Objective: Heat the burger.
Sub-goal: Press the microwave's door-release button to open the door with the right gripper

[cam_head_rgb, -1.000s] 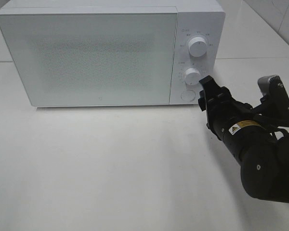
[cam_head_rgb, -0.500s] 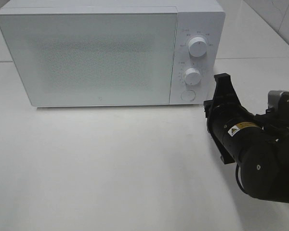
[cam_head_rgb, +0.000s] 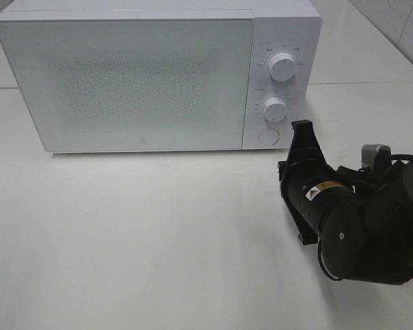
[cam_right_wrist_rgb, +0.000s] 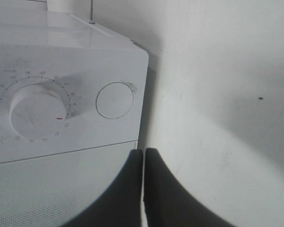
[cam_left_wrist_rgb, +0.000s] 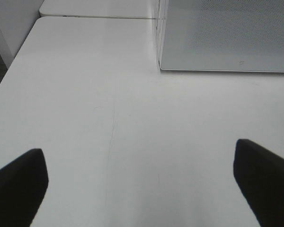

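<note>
Inspector: Burger?
Clerk: Not in view; microwave [cam_head_rgb: 144,82] closed (possibly inside, cannot tell).
Inspector: Claws?
Clerk: Right gripper [cam_right_wrist_rgb: 143,158] clenched, empty, tips still short of the round button [cam_right_wrist_rgb: 114,100]. Left gripper [cam_left_wrist_rgb: 141,172] released, well apart. Right arm nearer.
</note>
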You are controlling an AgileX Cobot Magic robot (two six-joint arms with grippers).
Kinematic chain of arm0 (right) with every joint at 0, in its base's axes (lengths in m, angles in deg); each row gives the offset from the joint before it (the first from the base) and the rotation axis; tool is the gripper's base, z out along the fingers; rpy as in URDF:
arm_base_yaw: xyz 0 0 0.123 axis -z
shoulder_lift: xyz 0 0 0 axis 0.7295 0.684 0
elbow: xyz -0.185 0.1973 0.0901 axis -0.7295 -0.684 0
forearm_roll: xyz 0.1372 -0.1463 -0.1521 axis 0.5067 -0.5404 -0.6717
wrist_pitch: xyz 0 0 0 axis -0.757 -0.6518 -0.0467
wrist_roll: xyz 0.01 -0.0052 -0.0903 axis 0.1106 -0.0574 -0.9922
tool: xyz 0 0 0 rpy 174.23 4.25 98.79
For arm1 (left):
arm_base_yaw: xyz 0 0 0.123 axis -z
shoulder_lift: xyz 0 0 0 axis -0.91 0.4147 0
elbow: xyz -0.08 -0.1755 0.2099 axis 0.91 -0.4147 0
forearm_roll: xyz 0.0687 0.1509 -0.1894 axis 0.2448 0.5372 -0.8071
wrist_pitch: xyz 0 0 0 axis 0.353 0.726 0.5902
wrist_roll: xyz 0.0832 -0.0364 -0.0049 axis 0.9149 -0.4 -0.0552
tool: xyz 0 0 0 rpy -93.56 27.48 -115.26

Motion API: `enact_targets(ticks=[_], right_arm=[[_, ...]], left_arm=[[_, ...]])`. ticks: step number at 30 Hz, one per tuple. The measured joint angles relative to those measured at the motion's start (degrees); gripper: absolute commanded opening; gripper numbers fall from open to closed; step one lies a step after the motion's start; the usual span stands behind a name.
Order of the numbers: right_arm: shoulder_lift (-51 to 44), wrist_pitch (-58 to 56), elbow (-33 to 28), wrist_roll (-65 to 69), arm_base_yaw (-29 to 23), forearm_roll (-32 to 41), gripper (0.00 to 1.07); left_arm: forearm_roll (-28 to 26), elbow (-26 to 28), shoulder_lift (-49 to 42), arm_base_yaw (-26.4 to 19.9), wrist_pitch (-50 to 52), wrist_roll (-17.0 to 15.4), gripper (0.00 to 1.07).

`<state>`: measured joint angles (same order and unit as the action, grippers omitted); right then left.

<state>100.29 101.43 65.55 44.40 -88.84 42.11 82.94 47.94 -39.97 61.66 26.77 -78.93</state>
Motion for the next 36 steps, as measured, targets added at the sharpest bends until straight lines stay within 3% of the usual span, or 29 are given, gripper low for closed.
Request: enact_targets(ticks=[21,36], right_arm=[[8.9,-1.3,11.5,2.6,9.3,-7.6,0.0],[12.8,-1.3,16.6,2.6,10.1,-8.8,0.0]], left_arm=[[0.0,0.0,0.0,0.0,0.0,0.0,1.0],[0.0,0.0,0.0,0.0,0.0,0.0,1.0]])
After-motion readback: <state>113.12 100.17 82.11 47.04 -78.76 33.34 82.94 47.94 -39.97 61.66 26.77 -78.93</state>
